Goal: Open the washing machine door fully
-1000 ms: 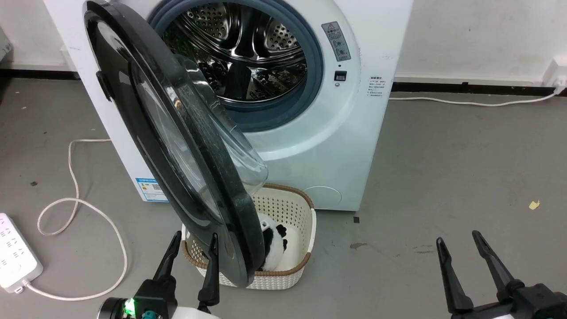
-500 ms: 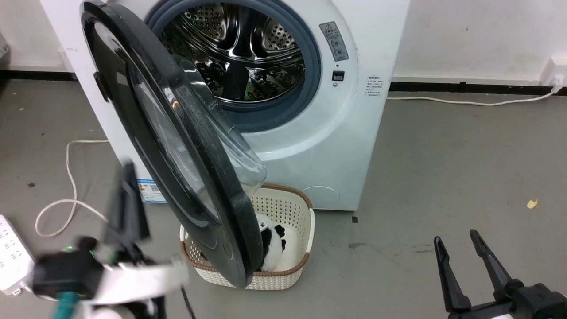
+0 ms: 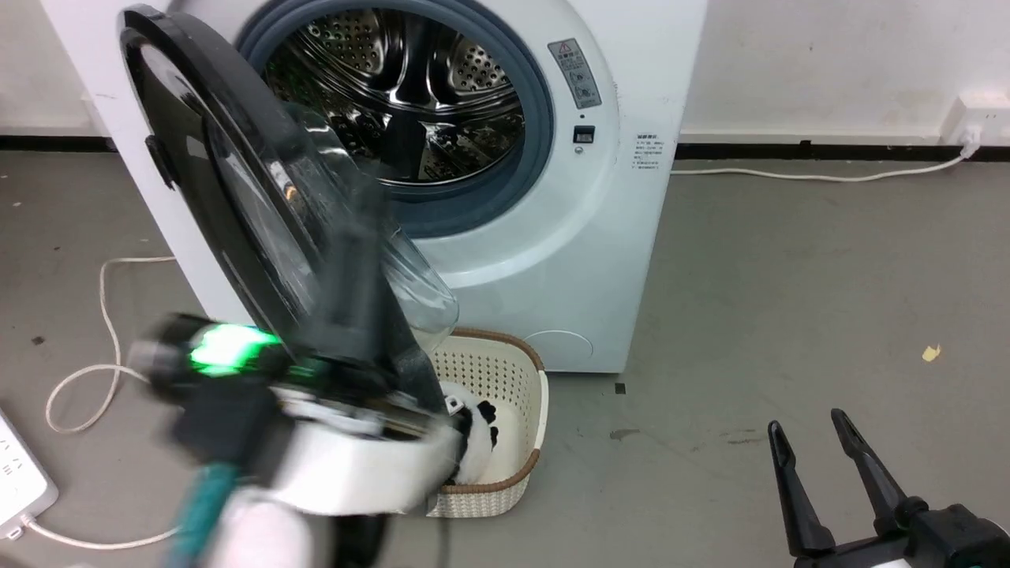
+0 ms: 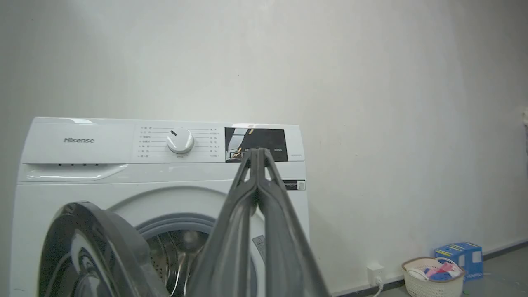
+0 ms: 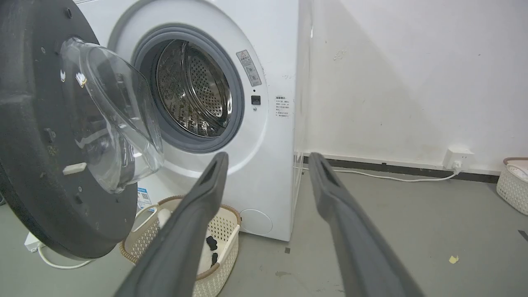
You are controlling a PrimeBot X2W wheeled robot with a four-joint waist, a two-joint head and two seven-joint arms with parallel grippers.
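scuffed grey floor meets a plain white wall with black skirting. a white cable runs to a socket; a power strip lies at the left.

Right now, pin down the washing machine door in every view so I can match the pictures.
Head view: the washing machine door hangs open at upper left, slanting down toward centre.
Left wrist view: the door sits in the lower left corner, black rim showing.
Right wrist view: the door runs along the left edge, inner face and clear bowl showing.
Shared landmark: the grey gasket around the drum opening, right of the door.
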